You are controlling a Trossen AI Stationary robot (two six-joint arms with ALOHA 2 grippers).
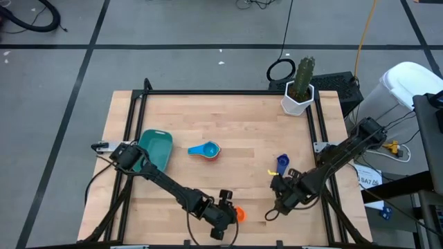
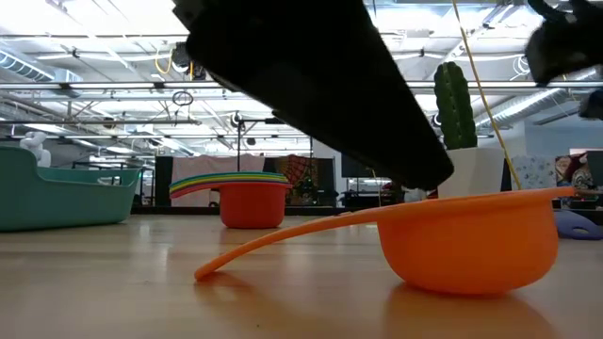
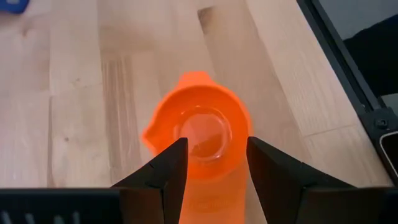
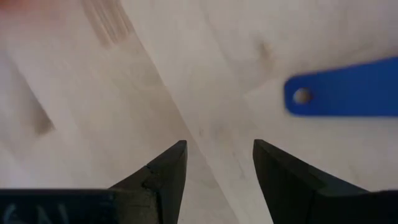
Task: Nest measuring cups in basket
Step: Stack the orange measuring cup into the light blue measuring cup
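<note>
Left end effector (image 3: 211,168): low at the near edge of the light wooden tabletop (image 1: 235,124), slightly left of centre; fingers (image 3: 165,171) parted above the handle of the small orange plastic scoop-shaped measuring cup (image 3: 202,127), not yet down around it. The orange cup (image 2: 466,240) sits upright on the tabletop, its long handle sloping down to the wood.

Right end effector (image 4: 214,165): low right of centre, in the near half of the tabletop, fingers moderately apart over bare wood, holding nothing. The flat handle of the small dark blue plastic measuring cup (image 4: 345,87) lies just beyond it; the same cup (image 1: 282,162) rests right of centre.

Nested stack of measuring cups (image 1: 205,150): mid-tabletop, light blue cup uppermost, red outermost; coloured rims layered in the low view (image 2: 247,193).

Teal-green rectangular plastic basket (image 1: 156,146): left side, just left of the stack, apart from it.

White pot with green cactus (image 1: 300,86): far right corner.
</note>
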